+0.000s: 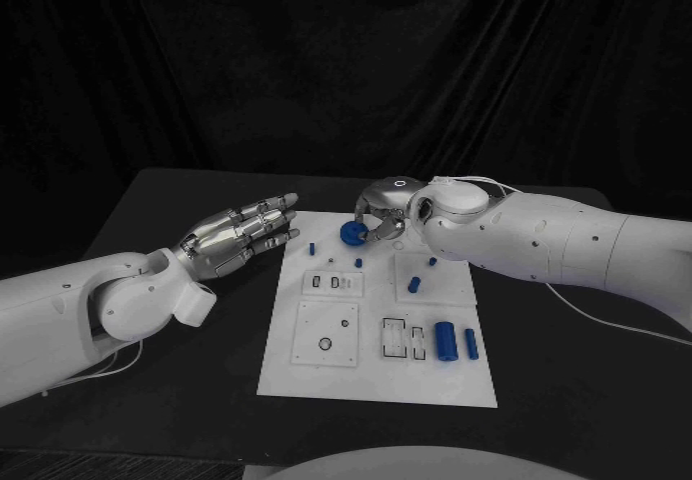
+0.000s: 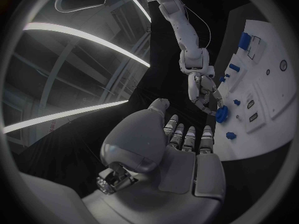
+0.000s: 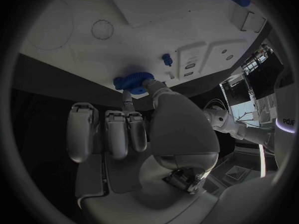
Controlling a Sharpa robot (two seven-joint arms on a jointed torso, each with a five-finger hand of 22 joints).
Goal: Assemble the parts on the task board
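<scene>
The white task board [image 1: 375, 375] lies in the middle of the black table. My right hand [image 1: 387, 210] hovers over its far edge and pinches a blue gear [image 1: 351, 233] between thumb and a finger. The right wrist view shows the blue gear [image 3: 132, 79] at the fingertips of my right hand [image 3: 143, 129], just above the board [image 3: 74, 40]. A small blue peg [image 3: 167, 59] stands near it. My left hand [image 1: 242, 235] floats beside the board's far left corner, fingers stretched out and apart, holding nothing. From the left wrist, my left hand [image 2: 184, 149] points towards the gear [image 2: 222, 114].
Two blue cylinders [image 1: 446, 340] lie side by side at the board's near right. Small blue pegs [image 1: 414, 284] stand on the far half, one at the far left corner [image 1: 313, 247]. Recessed slots [image 1: 392, 338] and a raised plate with holes [image 1: 326, 333] fill the near half.
</scene>
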